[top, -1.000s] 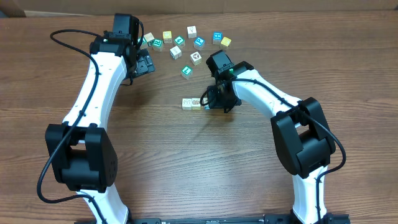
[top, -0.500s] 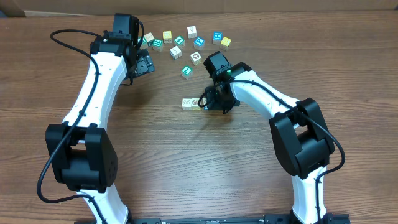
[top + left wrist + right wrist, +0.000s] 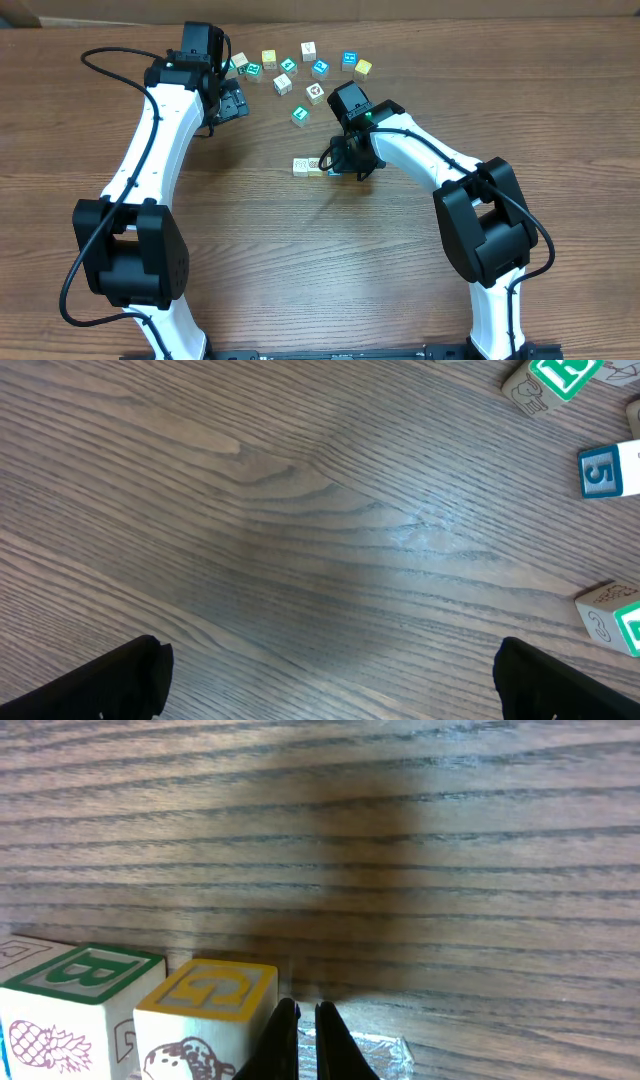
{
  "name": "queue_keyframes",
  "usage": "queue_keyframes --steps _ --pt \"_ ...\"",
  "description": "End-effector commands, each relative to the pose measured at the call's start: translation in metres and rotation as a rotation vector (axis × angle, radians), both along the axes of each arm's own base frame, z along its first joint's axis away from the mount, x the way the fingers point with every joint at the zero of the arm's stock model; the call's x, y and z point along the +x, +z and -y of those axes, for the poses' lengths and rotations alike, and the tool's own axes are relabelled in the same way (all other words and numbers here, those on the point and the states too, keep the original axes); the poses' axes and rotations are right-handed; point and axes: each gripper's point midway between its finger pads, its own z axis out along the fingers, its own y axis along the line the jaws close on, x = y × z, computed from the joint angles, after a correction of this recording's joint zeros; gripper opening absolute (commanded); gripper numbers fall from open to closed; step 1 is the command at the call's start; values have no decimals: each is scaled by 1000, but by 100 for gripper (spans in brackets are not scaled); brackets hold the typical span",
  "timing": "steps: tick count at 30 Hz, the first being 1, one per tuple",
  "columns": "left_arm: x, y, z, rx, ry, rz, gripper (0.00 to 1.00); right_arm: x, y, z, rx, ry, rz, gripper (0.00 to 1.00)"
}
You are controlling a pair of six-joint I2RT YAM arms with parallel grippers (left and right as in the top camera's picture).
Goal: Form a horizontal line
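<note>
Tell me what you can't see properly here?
Overhead: the right gripper hides where the row ends; pictures on the loose cubes are too small.
Right wrist: the bottom edge cuts off the green B cube and yellow G cube.
Left wrist: the right edge cuts off the blue 5 cube.

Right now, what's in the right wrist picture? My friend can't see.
A green-edged wooden B cube and a yellow-edged wooden G cube sit side by side on a brown table. The shut black right gripper is beside the yellow one.

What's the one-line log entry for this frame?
row: at least three cubes, side by side | right gripper: shut, beside yellow cube | left gripper: open, empty, near loose cubes
</note>
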Motion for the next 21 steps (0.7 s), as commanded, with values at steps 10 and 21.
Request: queue_keyframes --steps 10,21 --pt "5 3 -1 12 2 10 100 -1 -2 -8 6 32 6 4" --pt "5 3 -1 12 2 10 100 0 0 -11 17 9 7 4"
